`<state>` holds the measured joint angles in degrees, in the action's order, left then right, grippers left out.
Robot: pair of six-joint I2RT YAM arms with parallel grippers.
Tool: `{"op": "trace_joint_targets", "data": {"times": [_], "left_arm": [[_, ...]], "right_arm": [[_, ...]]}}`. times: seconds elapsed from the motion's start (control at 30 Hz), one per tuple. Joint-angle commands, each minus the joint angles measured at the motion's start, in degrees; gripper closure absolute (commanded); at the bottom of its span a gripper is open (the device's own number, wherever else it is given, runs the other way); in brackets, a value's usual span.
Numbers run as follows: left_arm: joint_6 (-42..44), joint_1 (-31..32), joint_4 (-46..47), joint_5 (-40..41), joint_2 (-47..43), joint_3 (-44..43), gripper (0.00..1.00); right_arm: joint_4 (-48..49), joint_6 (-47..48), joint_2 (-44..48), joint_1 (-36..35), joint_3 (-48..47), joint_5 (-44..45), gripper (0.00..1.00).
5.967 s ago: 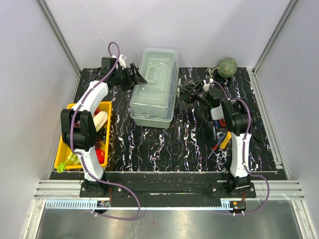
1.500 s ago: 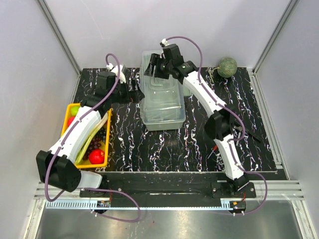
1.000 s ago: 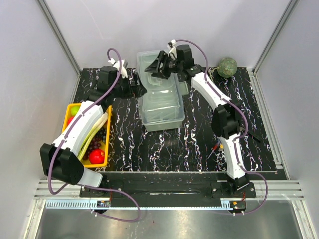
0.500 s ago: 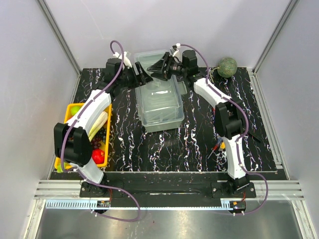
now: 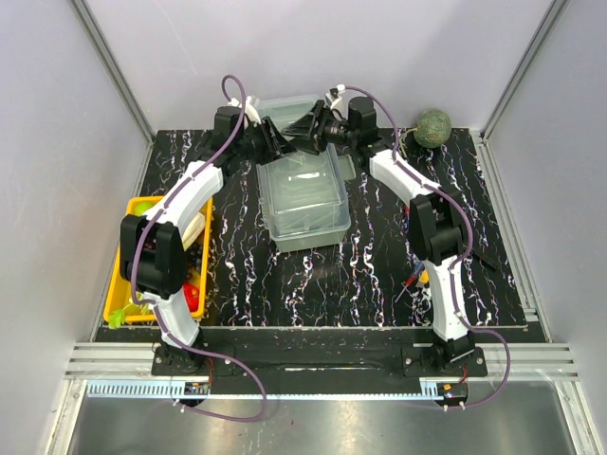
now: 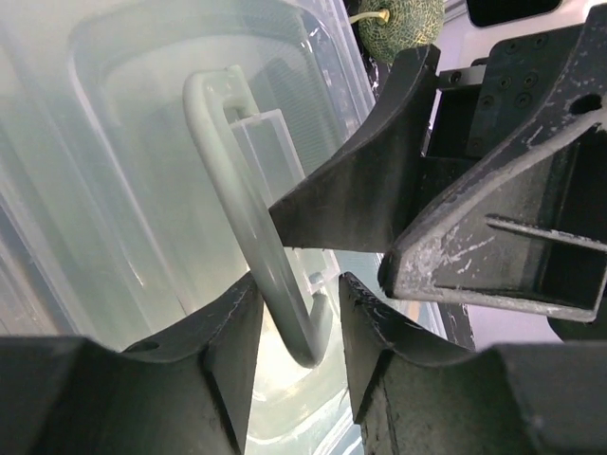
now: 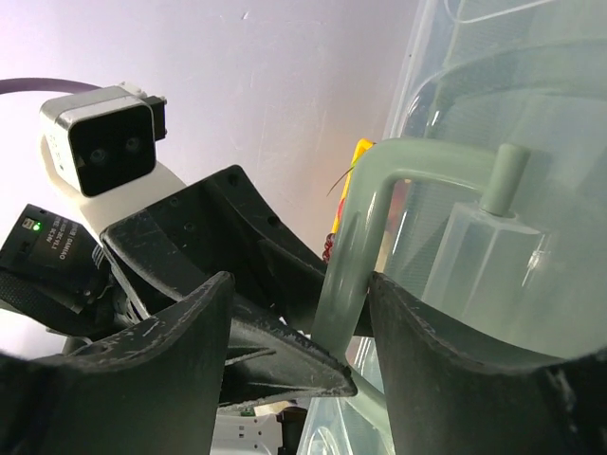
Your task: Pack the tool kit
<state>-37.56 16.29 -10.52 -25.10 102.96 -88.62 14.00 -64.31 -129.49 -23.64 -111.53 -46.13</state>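
Straddling the toolbox handle (image 6: pixel 230 185), left gripper (image 6: pixel 299 294) and right gripper (image 7: pixel 299 284), jaws apart

Far right corner of the black marbled mat (image 5: pixel 313 284): a round green melon (image 5: pixel 433 126), sitting alone near the wall. Over at the left edge, the yellow tray (image 5: pixel 113 284), a red fruit (image 5: pixel 193 297) showing inside, something green (image 5: pixel 118 318) poking over its near corner.

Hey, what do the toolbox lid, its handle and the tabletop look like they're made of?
The toolbox lid looks like translucent glossy plastic; shapes show dimly through it. The handle seems opaque pale green plastic, a smooth moulded bar. The tabletop is black with white veins, marble-look; stone or printed sheet, I cannot tell.
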Motion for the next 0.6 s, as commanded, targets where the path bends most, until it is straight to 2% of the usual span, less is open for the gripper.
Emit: {"op": "trace_joint_targets", "data": {"times": [0.0, 0.13, 0.23, 0.33, 0.37, 0.43, 0.57], "left_arm": [[0.12, 0.05, -4.57, 1.70, 1.89, -5.06, 0.60], [0.91, 0.32, -9.68, 4.45, 3.74, -8.41, 0.64], [0.91, 0.67, -11.71, 4.80, 4.97, -10.43, 0.67], [0.91, 0.93, -12.76, 4.45, 6.02, -12.62, 0.75], [1.00, 1.02, -12.85, 4.10, 6.20, -13.24, 0.80], [1.17, 1.28, -13.29, 2.87, 6.82, -15.35, 0.97], [1.61, 2.60, -16.63, 2.08, 8.05, -22.02, 1.00]], "right_arm": [[-5.97, 3.13, 4.94, 0.96, -0.45, 2.25, 0.35], [-17.48, 10.77, 8.81, 2.89, 0.08, 10.87, 0.32], [-20.67, 14.56, 12.06, 4.04, 1.04, 14.92, 0.31], [-23.31, 18.25, 16.19, 4.48, 3.50, 19.22, 0.30], [-24.45, 19.13, 17.59, 4.65, 4.64, 20.54, 0.30], [-26.30, 20.54, 20.32, 5.09, 7.45, 23.00, 0.30], [-29.81, 23.26, 26.03, 6.32, 13.95, 28.71, 0.30]]}}
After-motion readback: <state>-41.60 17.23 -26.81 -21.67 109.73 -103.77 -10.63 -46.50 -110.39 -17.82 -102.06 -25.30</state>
